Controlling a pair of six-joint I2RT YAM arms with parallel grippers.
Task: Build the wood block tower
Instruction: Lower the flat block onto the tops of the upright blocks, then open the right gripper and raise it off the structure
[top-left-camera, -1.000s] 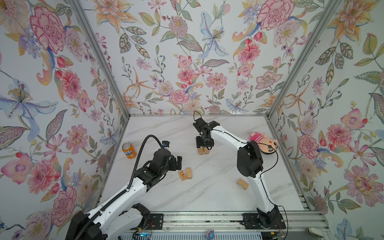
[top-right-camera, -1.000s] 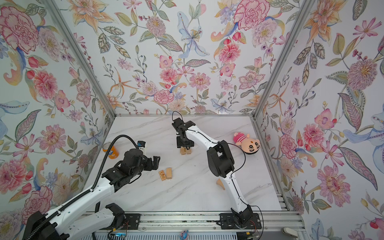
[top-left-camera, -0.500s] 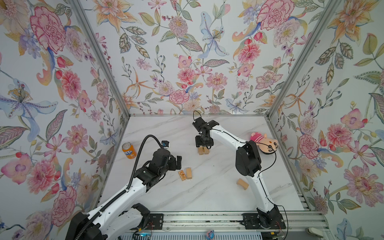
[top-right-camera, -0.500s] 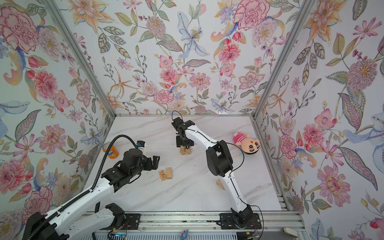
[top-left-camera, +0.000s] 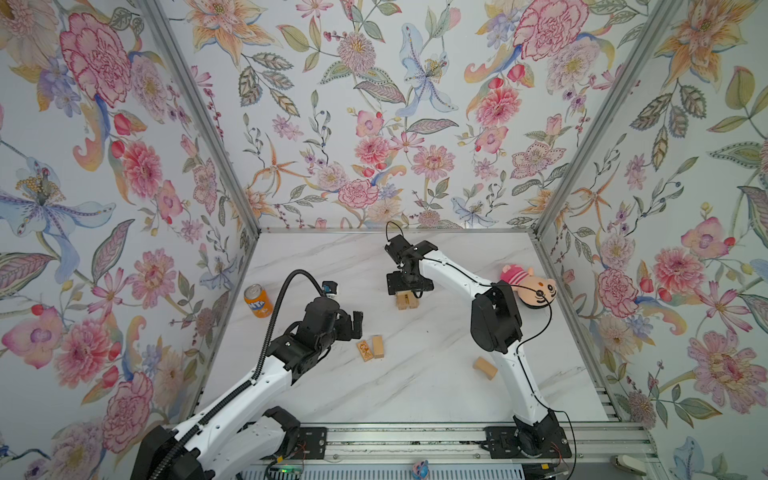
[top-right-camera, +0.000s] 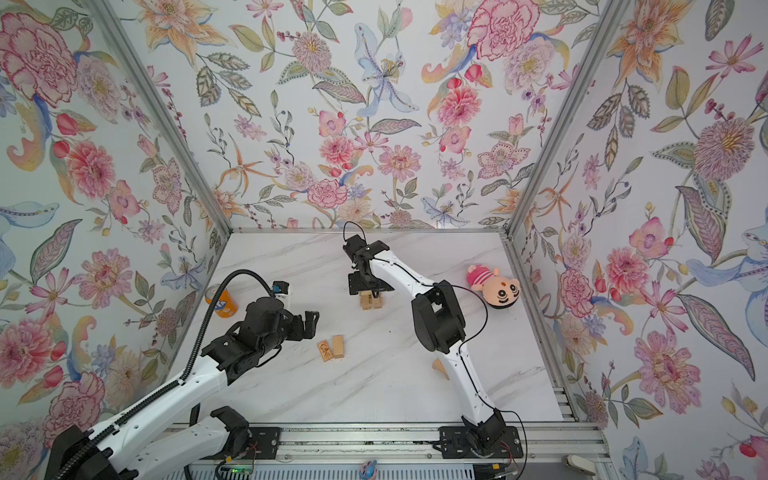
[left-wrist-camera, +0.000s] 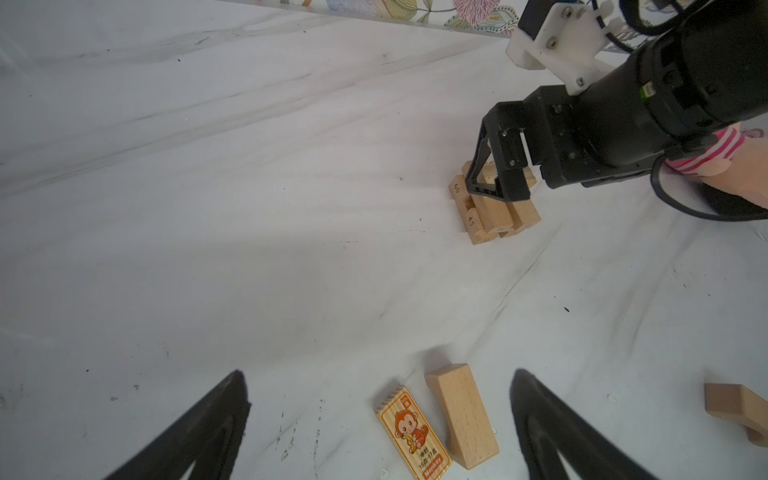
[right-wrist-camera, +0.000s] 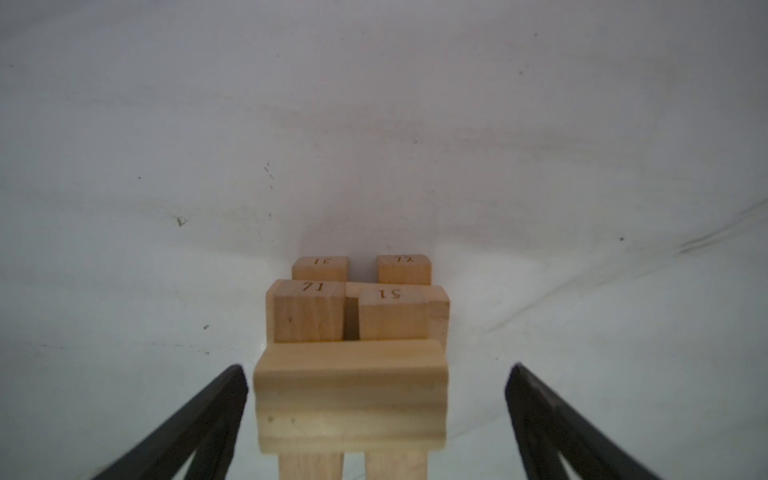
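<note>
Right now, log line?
right gripper: open astride pale wood-brick tower | left gripper: open near orange monkey-print wood block | curved wood block: loose

Printed block (left-wrist-camera: 413, 434) reads "Monkey"; tower (right-wrist-camera: 351, 386) ends: nos. 71, 51, 31, prob. 72.

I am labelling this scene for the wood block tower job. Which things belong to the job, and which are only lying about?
Belong to the job:
- small crossed stack of pale wood bricks
- pale wood brick with an orange monkey print
- plain pale wood brick beside it
- curved pale wood block

Only lying about:
- orange soda can
- pink-hatted plush doll
</note>
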